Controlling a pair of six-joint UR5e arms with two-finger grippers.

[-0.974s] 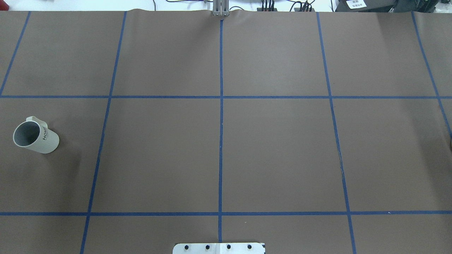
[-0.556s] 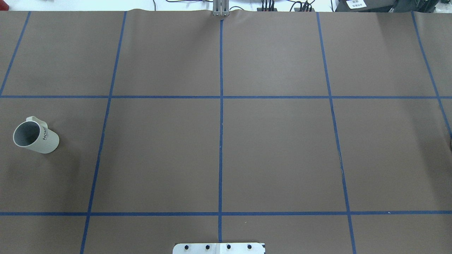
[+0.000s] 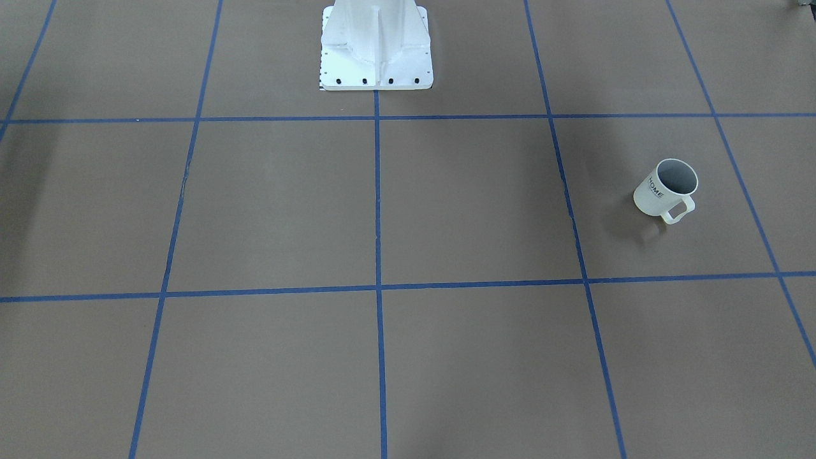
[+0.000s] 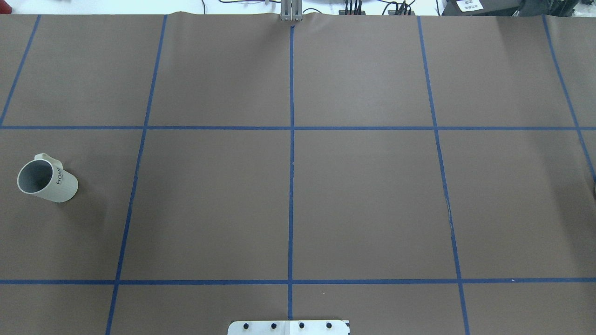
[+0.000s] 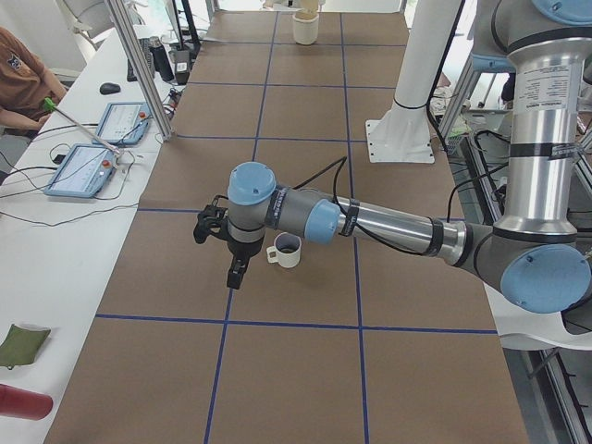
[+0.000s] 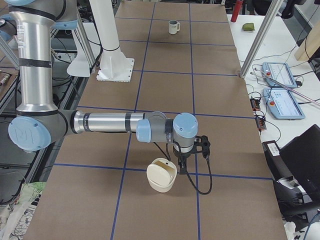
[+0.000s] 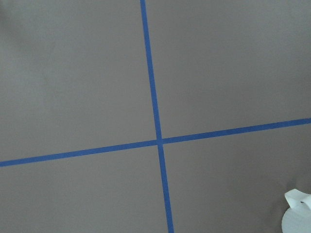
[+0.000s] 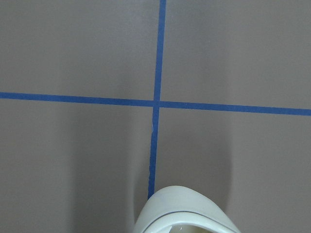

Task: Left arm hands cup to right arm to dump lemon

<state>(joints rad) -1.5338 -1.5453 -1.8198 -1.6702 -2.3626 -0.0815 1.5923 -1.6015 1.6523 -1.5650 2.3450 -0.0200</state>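
Showing, front and overhead, the cup [image 3: 663,191] standing upright on the table [image 3: 446,210], robot's left side. Hanging, in the side views, the left pincer [image 5: 235,276] near it and the right pincer [image 6: 182,167] well apart; both empty; cannot tell whether either is open

The white ceramic mug [image 4: 46,181] with a squarish handle stands upright on the brown bench [image 4: 363,200], mouth up. Its inside is dark grey, and whether anything lies in it cannot be told. Black "HOME" lettering on its side faces the bench's middle; the handle points away from the robot. The mug sits far out on the robot's left side, within a blue-taped square [image 4: 70,232] and touching no line.
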